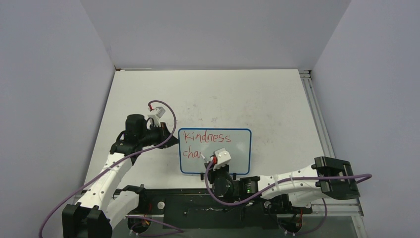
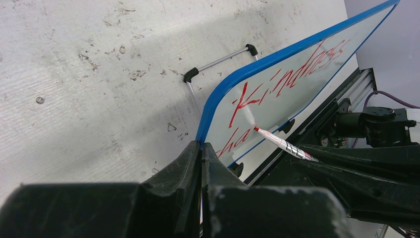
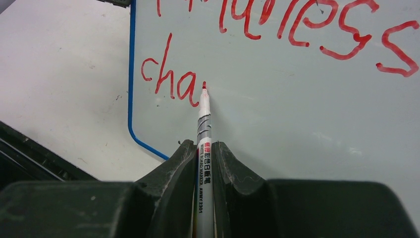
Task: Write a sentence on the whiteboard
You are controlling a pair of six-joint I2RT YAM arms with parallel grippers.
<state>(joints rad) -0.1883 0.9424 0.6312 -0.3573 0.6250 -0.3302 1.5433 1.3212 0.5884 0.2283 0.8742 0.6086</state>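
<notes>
— Where is the whiteboard (image 1: 237, 153)?
— It rests tilted on the desk (image 1: 257, 99). "Kindness" is written in red along its top line, and "cha" starts the line below.
— What are the left fingers (image 2: 195, 156) doing?
— They are pressed together on the whiteboard's left edge, pinching its blue frame (image 2: 257, 64).
— And the right fingers (image 3: 192, 153)?
— They are clamped on a red marker (image 3: 204, 114) over the whiteboard's near edge. The marker's tip touches the whiteboard just right of the "a" in "cha".
</notes>
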